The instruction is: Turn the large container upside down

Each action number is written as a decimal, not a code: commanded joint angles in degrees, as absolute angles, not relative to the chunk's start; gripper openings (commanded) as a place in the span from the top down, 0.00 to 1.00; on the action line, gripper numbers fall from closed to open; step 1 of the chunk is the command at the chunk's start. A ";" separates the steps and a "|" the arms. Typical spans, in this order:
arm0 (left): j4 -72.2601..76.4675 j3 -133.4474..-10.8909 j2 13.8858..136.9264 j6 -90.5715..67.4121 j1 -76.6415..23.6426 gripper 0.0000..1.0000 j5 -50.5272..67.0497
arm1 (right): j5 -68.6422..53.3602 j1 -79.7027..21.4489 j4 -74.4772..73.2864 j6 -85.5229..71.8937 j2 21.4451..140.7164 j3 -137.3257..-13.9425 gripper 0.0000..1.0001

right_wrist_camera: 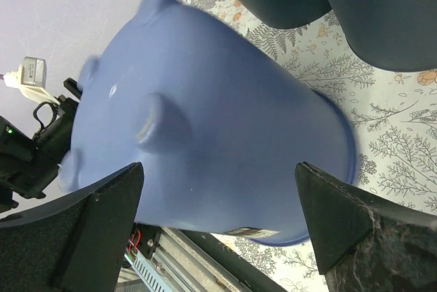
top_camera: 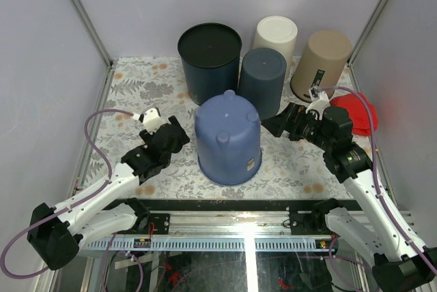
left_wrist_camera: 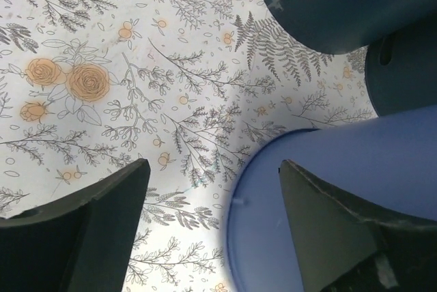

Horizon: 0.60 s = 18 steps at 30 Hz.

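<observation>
The large periwinkle-blue container stands mouth down on the floral table, with its small round feet pointing up. It also shows in the left wrist view and fills the right wrist view. My left gripper is open and empty just left of the container, its jaws well above the table. My right gripper is open and empty just right of the container, facing its side wall. Neither gripper touches it.
Behind it stand a dark navy bucket, a slate-blue container, a cream one and a tan one. A red object lies at the right edge, behind my right arm. Walls close in the table.
</observation>
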<state>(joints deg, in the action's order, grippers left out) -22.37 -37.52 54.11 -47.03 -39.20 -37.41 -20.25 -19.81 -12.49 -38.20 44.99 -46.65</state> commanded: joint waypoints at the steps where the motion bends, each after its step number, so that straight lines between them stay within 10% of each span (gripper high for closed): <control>1: -26.67 -40.89 55.70 -45.88 -38.35 0.20 -39.82 | -19.34 -19.58 -10.06 -37.09 45.38 -47.97 0.01; 18: -26.32 -51.13 59.28 -39.98 -32.19 0.00 -35.62 | -7.58 -19.55 -17.87 -31.24 46.15 -55.88 0.00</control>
